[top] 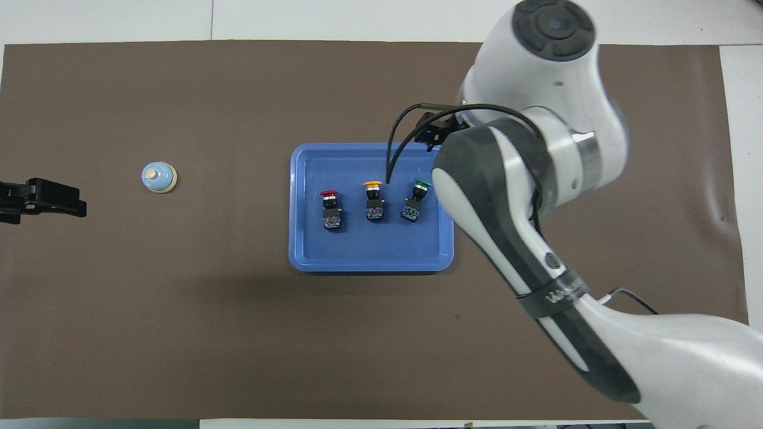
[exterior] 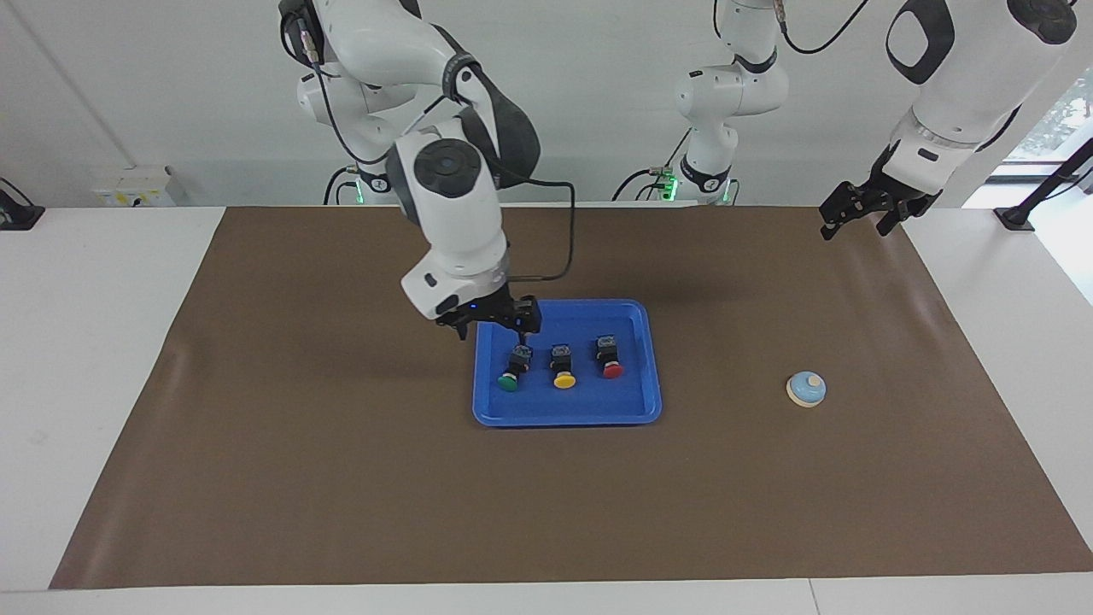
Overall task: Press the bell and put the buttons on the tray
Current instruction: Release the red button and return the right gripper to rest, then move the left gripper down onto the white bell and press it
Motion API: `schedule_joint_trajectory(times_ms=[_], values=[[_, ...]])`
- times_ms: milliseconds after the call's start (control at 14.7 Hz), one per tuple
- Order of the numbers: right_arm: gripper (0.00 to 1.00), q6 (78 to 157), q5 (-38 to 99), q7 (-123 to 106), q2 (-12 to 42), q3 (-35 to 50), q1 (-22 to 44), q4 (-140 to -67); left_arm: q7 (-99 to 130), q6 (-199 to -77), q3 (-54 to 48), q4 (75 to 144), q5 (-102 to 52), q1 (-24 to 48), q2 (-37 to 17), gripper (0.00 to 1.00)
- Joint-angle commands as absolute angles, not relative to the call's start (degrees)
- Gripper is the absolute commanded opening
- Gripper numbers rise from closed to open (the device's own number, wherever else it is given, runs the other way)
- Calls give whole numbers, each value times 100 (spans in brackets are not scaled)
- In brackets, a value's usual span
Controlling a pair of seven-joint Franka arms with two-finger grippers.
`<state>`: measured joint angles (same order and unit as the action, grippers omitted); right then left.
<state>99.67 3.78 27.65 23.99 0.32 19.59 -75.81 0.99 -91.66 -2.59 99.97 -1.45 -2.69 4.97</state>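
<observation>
The blue tray [exterior: 568,416] [top: 369,266] lies mid-table. In it three buttons lie in a row, caps pointing away from the robots: green [exterior: 507,382] [top: 417,196] toward the right arm's end, yellow [exterior: 564,380] [top: 374,199] in the middle, red [exterior: 611,369] [top: 329,205] toward the left arm's end. My right gripper [exterior: 495,329] hangs open and empty over the tray's edge at the right arm's end, close to the green button. The light-blue bell [exterior: 806,389] [top: 158,177] stands apart on the mat toward the left arm's end. My left gripper [exterior: 856,224] [top: 71,205] waits open beside the mat's edge there.
A brown mat [exterior: 341,478] covers most of the white table. The right arm [top: 512,196] spans the overhead view and hides the mat beside the tray. A black cable [exterior: 564,231] loops from its wrist.
</observation>
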Motion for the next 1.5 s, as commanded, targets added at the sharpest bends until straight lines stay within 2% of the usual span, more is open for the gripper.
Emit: schedule_joint_trajectory(times_ms=[0, 476, 749, 885, 953, 1021, 1089, 1225, 1429], values=[[100, 9529, 431, 1840, 2040, 79, 1364, -7682, 141, -9105, -264, 9940, -167, -290, 519, 100], [100, 8720, 123, 29, 1329, 79, 353, -7760, 141, -9105, -264, 9940, -167, -290, 519, 100], [100, 8455, 106, -211, 205, 88, 1, -8760, 149, -9114, -255, 9940, -167, -290, 519, 100], [100, 8359, 88, -202, -87, 131, -114, -9069, 71, -9533, -272, 10027, -141, -281, 527, 100], [100, 8358, 10, -211, -131, 149, -158, -9175, 18, -9893, -272, 10202, -132, -264, 536, 59], [100, 8454, -104, -220, -184, 158, -149, -9306, 9, -10062, -272, 10265, -132, -238, 493, 24], [100, 8646, -184, -220, -211, 158, -149, -9456, 9, -10150, -264, 10266, -132, -237, 405, 0], [100, 8859, -193, -211, -299, 158, -141, -9685, 0, -10501, -272, 10266, -141, -272, 107, 0], [100, 8833, -237, -202, -273, 167, -158, -9616, -9, -11283, -272, 10266, -123, -273, -595, 0]])
